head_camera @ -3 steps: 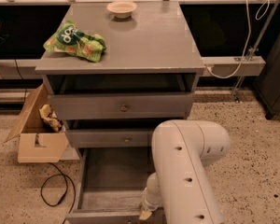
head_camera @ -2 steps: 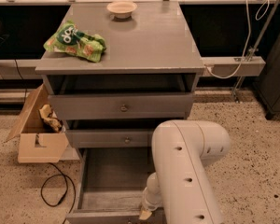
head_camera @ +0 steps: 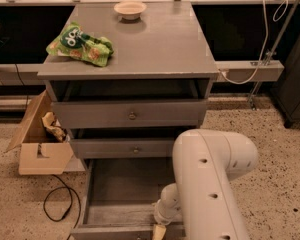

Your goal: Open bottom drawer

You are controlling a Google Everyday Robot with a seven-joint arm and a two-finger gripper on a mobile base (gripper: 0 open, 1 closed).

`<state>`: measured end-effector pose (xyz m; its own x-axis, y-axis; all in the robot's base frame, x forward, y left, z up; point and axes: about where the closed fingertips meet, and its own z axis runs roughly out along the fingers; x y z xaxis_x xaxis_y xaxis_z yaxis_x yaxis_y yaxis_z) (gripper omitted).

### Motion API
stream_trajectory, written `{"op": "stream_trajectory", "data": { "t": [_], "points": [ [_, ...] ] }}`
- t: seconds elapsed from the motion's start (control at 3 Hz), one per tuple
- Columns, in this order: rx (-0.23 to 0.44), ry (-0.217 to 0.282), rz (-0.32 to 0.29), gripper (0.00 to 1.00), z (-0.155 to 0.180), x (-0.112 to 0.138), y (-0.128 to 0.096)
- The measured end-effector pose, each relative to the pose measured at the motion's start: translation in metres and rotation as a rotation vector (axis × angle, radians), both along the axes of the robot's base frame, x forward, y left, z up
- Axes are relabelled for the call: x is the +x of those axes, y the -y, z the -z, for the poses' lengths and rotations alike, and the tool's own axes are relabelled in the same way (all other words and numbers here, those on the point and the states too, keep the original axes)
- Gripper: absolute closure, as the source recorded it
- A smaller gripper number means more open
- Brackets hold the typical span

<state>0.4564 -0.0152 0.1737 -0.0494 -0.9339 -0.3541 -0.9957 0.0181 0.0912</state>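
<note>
At the foot of the grey cabinet [head_camera: 150, 49], beneath the white arm [head_camera: 210, 184] that fills the lower right of the view, the bottom drawer [head_camera: 122, 184] stands pulled well out toward the camera, its grey inside showing and its front panel running left to right. The gripper [head_camera: 159, 230] sits low at that front panel (about where the knob is), with the drawer's body lying straight beyond it; the gripper is released, not clamped, though whether its fingers are open I cannot tell

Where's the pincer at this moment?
In the camera view the pincer sits bottom centre, at the front panel of the pulled-out bottom drawer, beneath the white arm.
</note>
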Motion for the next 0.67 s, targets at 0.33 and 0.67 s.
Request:
{"op": "stream_trajectory", "data": {
  "t": [0.33, 0.67],
  "points": [
    [0.083, 0.083, -0.012, 0.00, -0.041, -0.001, 0.010],
    [0.168, 0.184, -0.022, 0.00, -0.106, 0.003, 0.023]
  ]
}}
